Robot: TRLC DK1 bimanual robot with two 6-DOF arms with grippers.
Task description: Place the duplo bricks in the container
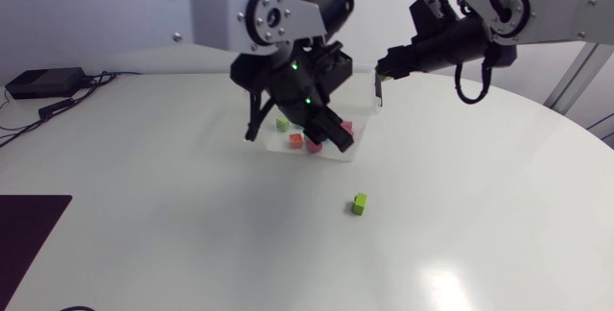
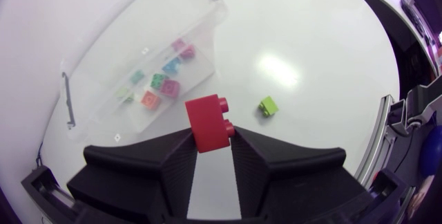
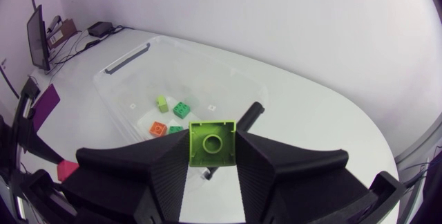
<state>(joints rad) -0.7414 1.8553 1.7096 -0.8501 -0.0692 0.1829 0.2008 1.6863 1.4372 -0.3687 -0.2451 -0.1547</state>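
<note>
Left gripper [image 2: 210, 141] closed on red duplo brick [image 2: 209, 122], nipped by its lower end only. Right gripper [image 3: 213, 156] clamps lime brick [image 3: 213, 141]. Head view: clear container [image 2: 197, 41] upper centre; loose green brick [image 1: 359, 203] lower, right of centre.

Risks: the arms may collide at the container, or the red brick may slip and land outside it.

Table [image 1: 460, 215]: white, round-edged, with glare spots on the top. Directly on it stood a clear plastic container [image 2: 117, 51] toward the far middle, and a single lime-green brick [image 1: 359, 203] lay loose on the bare surface nearer the front, apart from the container's near wall. At the far left edge sat a small black box [image 1: 45, 82] with cables [image 1: 67, 100] trailing from it, and a dark rectangular patch [image 1: 29, 244] lay flat at the near left corner.
</note>
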